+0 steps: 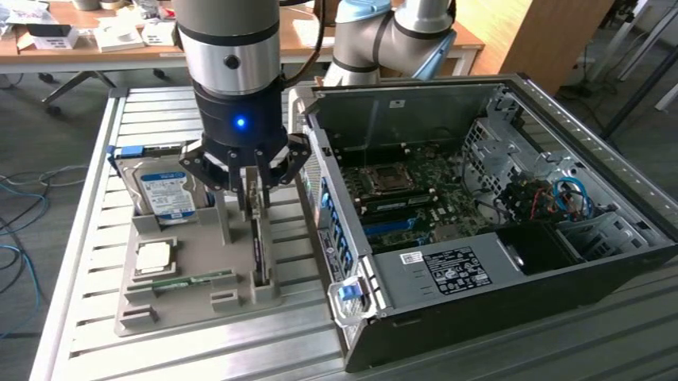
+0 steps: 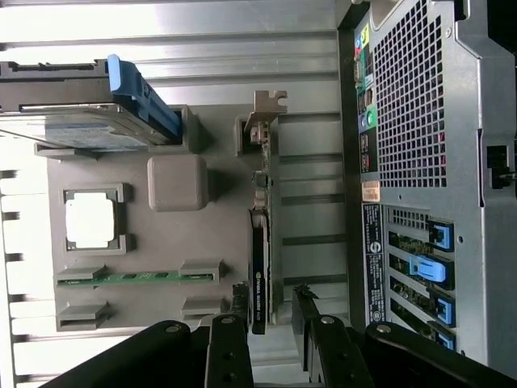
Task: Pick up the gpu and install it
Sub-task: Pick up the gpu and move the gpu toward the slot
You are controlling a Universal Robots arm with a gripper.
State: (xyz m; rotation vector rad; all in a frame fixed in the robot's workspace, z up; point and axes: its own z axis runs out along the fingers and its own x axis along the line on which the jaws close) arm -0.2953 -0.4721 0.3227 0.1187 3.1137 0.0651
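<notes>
Slatted desk (image 1: 159,107) bears the gpu (image 1: 257,246) on edge just under the released hand (image 1: 257,197): probably light, stiff, fragile, best pinched across its thin top edge.

**Tally by Kind**

One gpu (image 2: 258,275), one hard drive (image 1: 164,194), one memory stick (image 2: 129,277) and one chip (image 2: 89,221). One grey tray (image 2: 161,234). One computer case (image 1: 477,270). One gripper (image 2: 271,295). One robot arm (image 1: 228,48).

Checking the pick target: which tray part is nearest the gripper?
The gpu: the dark card on edge, directly under the gripper. The hard drive, CPU and memory stick sit aside.
</notes>
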